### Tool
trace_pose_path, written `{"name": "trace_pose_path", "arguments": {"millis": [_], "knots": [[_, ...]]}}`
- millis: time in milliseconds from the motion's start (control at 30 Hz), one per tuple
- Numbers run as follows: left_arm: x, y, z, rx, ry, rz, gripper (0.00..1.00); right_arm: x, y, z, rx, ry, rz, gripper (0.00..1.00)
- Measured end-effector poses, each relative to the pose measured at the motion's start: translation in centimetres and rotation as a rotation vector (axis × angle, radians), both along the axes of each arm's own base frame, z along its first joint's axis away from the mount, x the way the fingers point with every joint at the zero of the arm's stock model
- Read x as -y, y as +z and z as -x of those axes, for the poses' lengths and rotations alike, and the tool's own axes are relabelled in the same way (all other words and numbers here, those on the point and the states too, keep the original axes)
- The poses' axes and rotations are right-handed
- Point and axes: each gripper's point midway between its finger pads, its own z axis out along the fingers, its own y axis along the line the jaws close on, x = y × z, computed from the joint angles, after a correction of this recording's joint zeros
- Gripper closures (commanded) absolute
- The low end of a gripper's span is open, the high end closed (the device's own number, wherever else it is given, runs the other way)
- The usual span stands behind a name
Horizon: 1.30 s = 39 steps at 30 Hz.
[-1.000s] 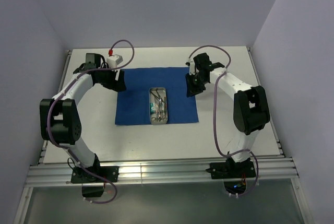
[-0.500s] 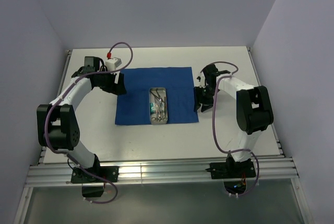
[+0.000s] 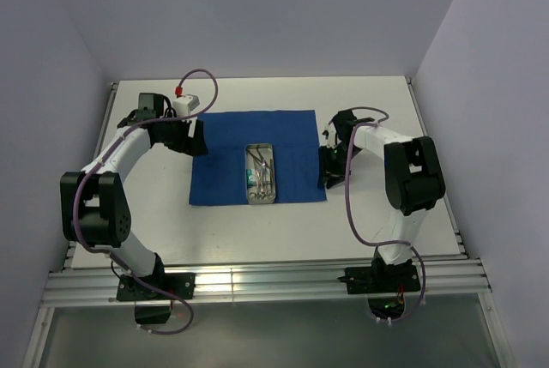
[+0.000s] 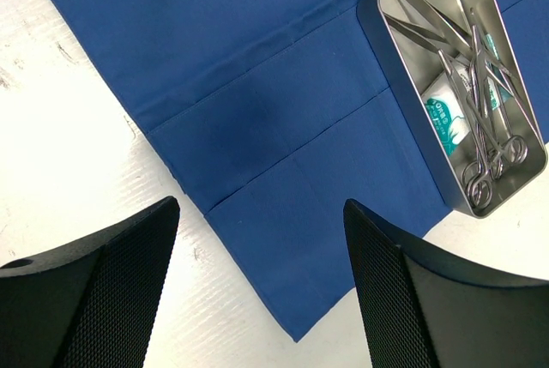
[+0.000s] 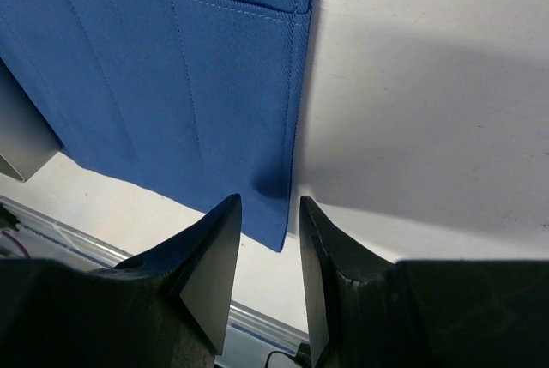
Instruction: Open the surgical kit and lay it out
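The steel tray [image 4: 406, 85] sits on the blue cloth [image 3: 223, 162], spread flat on the white table [image 3: 257, 231]. In it lie thin steel tools [image 4: 480, 85] and a small white-green packet [image 4: 446, 115]. The left claw [image 4: 260, 214] hangs wide open over the cloth; the right claw [image 5: 268, 205], a little open, holds nothing at its right edge

I work over a white tabletop [image 3: 257, 231], matte and faintly scuffed. A plain, pale lavender-grey back wall [image 3: 257, 16] rises past its far edge, with a left wall [image 3: 43, 85] and a right wall [image 3: 502, 85] along its sides. Ribbed aluminium rails [image 3: 274, 286] line the near edge and catch a bright glare. The light is soft and the shadows are diffuse.
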Motion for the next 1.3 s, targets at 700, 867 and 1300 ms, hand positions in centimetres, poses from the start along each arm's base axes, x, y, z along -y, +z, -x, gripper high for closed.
{"name": "trace_pose_path", "arguments": {"millis": [700, 867, 1300], "knots": [[-0.3, -0.1, 0.2, 0.013, 0.002, -0.017, 0.20, -0.5, -1.0, 0.3, -0.061, -0.023, -0.043, 1.00], [-0.6, -1.0, 0.9, 0.013, -0.030, -0.043, 0.21, 0.1, -1.0, 1.0, -0.062, -0.016, -0.046, 1.00], [-0.7, -4.3, 3.6, 0.007, -0.062, -0.169, 0.34, 1.4, -1.1, 1.2, -0.074, -0.009, -0.041, 1.00]]}}
